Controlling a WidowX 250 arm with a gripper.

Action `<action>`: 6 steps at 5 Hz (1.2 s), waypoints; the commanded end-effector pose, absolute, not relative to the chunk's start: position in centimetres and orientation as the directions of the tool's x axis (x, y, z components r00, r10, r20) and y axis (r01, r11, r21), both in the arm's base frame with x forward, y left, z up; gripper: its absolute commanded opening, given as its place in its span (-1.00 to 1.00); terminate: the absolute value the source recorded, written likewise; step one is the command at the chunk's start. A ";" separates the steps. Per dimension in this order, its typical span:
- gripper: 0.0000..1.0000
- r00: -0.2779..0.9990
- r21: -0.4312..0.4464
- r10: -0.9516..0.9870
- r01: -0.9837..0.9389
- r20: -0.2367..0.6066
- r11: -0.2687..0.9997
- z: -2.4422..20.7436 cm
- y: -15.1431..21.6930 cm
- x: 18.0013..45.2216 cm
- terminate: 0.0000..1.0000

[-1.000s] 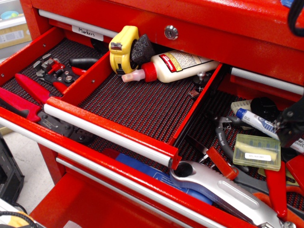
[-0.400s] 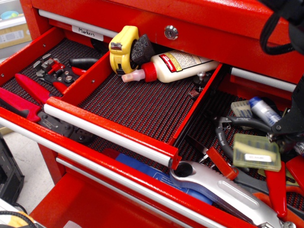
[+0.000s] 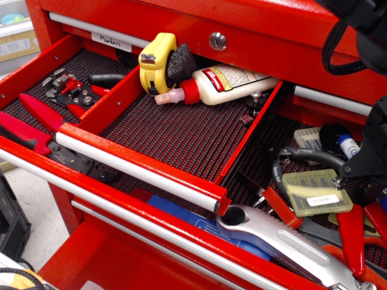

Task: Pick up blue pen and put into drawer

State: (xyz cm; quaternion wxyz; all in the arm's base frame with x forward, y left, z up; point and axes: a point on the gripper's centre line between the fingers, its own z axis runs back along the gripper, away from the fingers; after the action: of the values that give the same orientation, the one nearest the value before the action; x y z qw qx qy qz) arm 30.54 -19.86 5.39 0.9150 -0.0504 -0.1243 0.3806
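Note:
The blue pen (image 3: 348, 145) shows only its blue end and a bit of whitish barrel in the right-hand compartment; the rest is hidden behind my gripper (image 3: 361, 172). The black gripper sits at the right edge of the view, over the pen, and seems shut on it; its jaws are mostly hidden. The drawer (image 3: 175, 136) with the dark red-dotted mesh liner is pulled open in the middle, left of the gripper. Its silver bar handle (image 3: 139, 170) runs across the front.
A yellow tape measure (image 3: 156, 63) and a red-capped glue bottle (image 3: 230, 81) lie at the back of the drawer. A yellow-green bit case (image 3: 316, 192) sits beside the gripper. A silver tool lies in front, and red-handled pliers (image 3: 36, 121) lie at left.
The pen's blue end has swung up and to the right, from lying flat toward the gripper. The bit case has shifted and tilted. The gripper has dropped lower over the pen.

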 end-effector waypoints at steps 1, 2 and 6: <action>-1.00 0.736 -0.093 0.655 -0.650 0.171 0.754 10.9 -18.3 28.9 -1.00; -1.00 0.785 -0.002 0.606 -0.611 0.126 0.792 14.5 -16.7 27.0 -1.00; 1.00 0.816 0.137 0.529 -0.566 0.234 0.813 16.2 -2.8 26.0 -1.00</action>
State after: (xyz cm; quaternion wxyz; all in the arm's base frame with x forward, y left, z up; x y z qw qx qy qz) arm 25.66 -2.45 13.96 0.9520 0.1042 -0.0841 0.2753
